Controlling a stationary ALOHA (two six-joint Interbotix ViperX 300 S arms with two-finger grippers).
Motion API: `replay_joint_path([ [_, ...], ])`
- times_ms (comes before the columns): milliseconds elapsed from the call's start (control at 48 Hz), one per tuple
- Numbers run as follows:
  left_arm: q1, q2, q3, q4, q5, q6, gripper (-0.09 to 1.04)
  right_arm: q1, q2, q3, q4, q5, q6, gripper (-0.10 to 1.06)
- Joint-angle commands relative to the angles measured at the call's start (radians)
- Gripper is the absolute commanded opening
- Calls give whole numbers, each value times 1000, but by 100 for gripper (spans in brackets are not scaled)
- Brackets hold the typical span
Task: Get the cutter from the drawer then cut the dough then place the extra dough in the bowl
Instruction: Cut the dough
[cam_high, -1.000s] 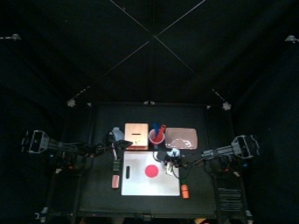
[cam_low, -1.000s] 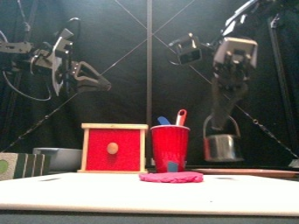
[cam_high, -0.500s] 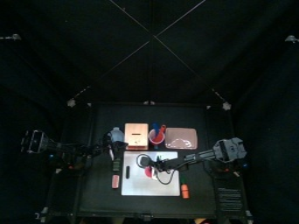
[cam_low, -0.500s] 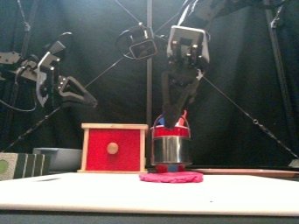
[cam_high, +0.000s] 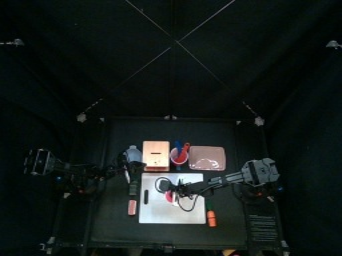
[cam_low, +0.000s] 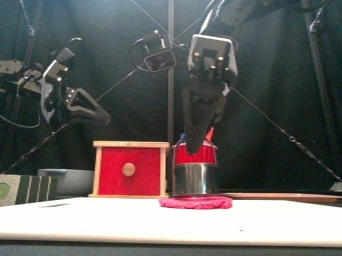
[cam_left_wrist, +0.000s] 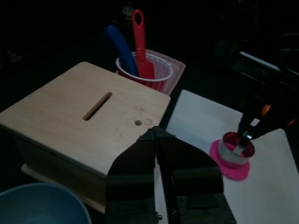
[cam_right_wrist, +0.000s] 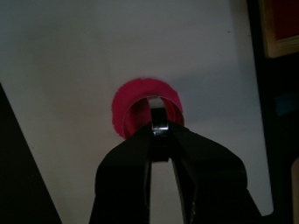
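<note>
Pinching the cutter's wire handle with the right gripper (cam_right_wrist: 162, 129) — cutter (cam_low: 194, 178) set right down on the pink dough (cam_low: 195, 202), lower centre of the front view, mid white board (cam_high: 158, 206). Hovering over the wooden box (cam_left_wrist: 82, 105) with the left gripper (cam_left_wrist: 152, 138) — 2 jaws partly open.

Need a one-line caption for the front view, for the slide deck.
Right gripper holds the cutter by its handle on the pink dough; red-fronted box at left.

Cutter (cam_low: 194, 179) sits on dough (cam_low: 195, 203) on board (cam_high: 152, 200); box (cam_low: 130, 170), cup (cam_left_wrist: 149, 68) behind
</note>
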Motion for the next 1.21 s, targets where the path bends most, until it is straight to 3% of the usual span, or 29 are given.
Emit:
replay_joint_path([
  [21,3,-5,-12,2,-3,2,34,8,-28,-18,2,3,0,54],
  [688,3,-5,-15,2,-2,-3,34,9,-12,-15,-9,-18,18,56],
  [1021,5,-3,-26,0,-2,-3,36,14,-71,-21,-23,-49,20,84],
  [1208,-3,-3,-58,11,-2,5,36,14,-152,28,-66,-112,23,87],
])
